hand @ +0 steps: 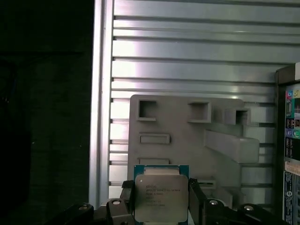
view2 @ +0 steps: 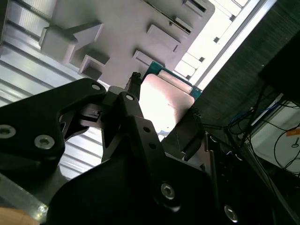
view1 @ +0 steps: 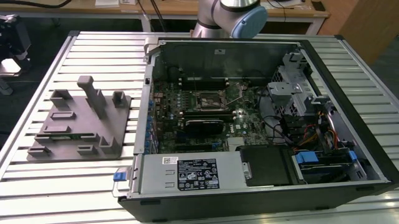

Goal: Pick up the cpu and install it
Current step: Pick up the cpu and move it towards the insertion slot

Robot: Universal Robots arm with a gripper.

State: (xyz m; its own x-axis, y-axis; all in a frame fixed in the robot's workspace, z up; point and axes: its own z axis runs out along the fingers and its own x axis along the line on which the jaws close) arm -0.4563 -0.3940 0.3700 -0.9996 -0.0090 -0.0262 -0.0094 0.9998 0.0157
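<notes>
The cpu (hand: pixel 161 197) is a flat square chip with a silver-grey top plate and a green rim. My gripper (hand: pixel 161 202) is shut on it, one black finger (hand: pixel 125 202) on each side. In the second wrist view the cpu (view2: pixel 166 101) shows bright between the same fingers (view2: pixel 132 89) of the gripper (view2: pixel 164 104). It hangs well above the grey fixture tray (hand: pixel 178 140), apart from it. The motherboard socket (view1: pixel 208 99), a square black frame, lies inside the open computer case (view1: pixel 156 93) in the exterior view.
The grey fixture tray (view1: pixel 81 121) with upright posts sits on the slatted metal table (view1: pixel 74 182), on the exterior view's left of the case. Inside the case are a drive cage (view1: pixel 293 88), cables (view1: pixel 311 135) and a power supply (view1: pixel 193 172). The arm's base (view1: pixel 227 18) stands behind the case.
</notes>
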